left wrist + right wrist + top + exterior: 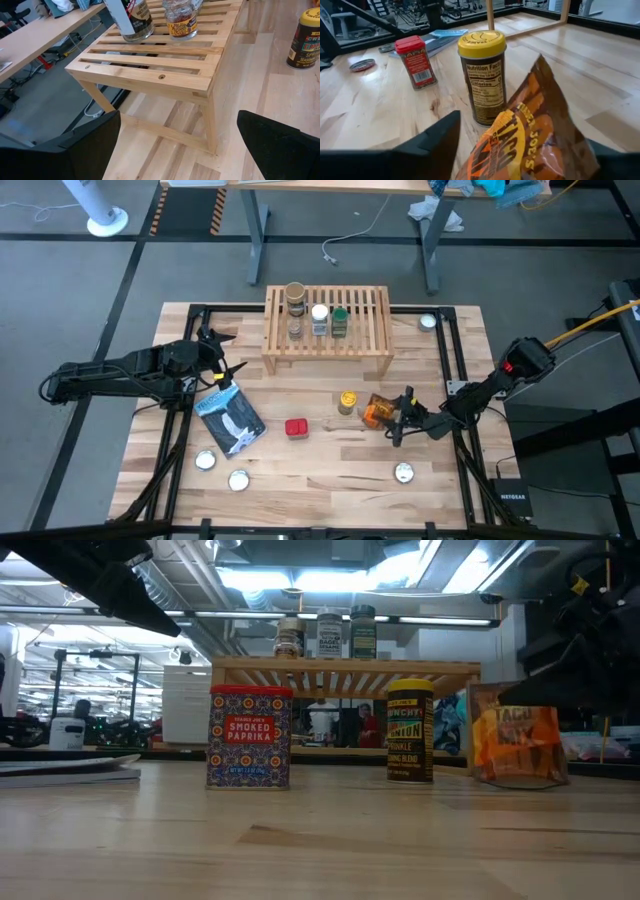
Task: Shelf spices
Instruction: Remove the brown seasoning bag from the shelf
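A: We note the right gripper (400,420) at the orange packet (376,411), right of the table's middle. Its fingers sit either side of the packet in the right wrist view, but whether they are pressing on it or standing clear, we cannot tell.

B: Agreed. The left gripper (222,352) waits with fingers wide apart, just beside the shelf (328,352), holding nothing.

A: The shelf carries four jars already. The yellow-lidded jar (347,401) stands just beside the packet; the red tin (296,427) is a little further left.

B: For a good grasp, we judge the fingers should close low on the packet's body. It looks soft and will likely crumple or flop. We should also mind the yellow-lidded jar so close by.

A: Readable writing: the red tin says "SMOKED PAPRIKA". The packet shows "TACO" and "JOE'S". The yellow-lidded jar carries a "Nutrition Facts" panel and "CRUNCHY" on its front.
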Available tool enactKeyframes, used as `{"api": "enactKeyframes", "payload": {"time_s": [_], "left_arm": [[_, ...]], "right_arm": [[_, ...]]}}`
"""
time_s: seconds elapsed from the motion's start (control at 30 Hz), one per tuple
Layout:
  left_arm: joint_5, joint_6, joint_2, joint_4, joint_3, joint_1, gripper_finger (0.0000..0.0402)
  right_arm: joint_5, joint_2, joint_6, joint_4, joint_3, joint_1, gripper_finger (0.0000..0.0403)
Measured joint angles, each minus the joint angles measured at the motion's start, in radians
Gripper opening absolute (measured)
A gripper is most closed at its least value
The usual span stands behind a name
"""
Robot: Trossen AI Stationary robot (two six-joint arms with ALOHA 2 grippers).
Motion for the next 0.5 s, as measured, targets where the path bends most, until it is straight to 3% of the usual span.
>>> {"api": "enactKeyframes", "payload": {"time_s": [0.23, 0.5], "left_arm": [[0.0, 0.0, 0.0, 0.0, 0.0, 0.0, 0.0393], [0.0, 0.0, 0.0, 0.0, 0.0, 0.0, 0.0393]], "right_arm": [[0.007, 0.0, -0.004, 0.0, 0.0, 0.0, 0.0302], [-0.011, 0.0, -0.072, -0.001, 0.025, 0.0, 0.029]]}}
